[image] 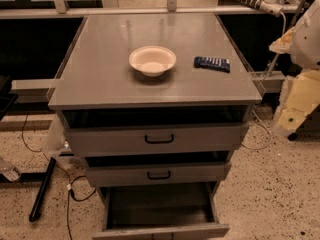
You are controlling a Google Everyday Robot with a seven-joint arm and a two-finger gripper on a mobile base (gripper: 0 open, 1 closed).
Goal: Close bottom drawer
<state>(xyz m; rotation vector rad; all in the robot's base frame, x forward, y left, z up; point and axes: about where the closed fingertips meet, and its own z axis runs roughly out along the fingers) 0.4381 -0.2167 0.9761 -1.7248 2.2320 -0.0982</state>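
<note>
Grey metal table [100, 74] with a smooth, flat top stands on speckled floor [20, 209]. A round, cream bowl [152, 60] sits near its centre. At 6 o'clock the bottom drawer [160, 206], a shallow rectangular tray, is pulled far out. A flat dark-blue packet [212, 63] lies toward 2 o'clock. The blocky cream pincer [296, 104] hangs at 3 o'clock, apart from the table; it is open and empty.

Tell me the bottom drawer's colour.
Grey bottom drawer, camera view; gripper hangs right of the cabinet.

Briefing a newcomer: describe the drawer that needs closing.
Grey cabinet with a white bowl on top, gripper off its right side. The bottom drawer is the lowest of three, and it alone is pulled far out, its inside showing.
</note>
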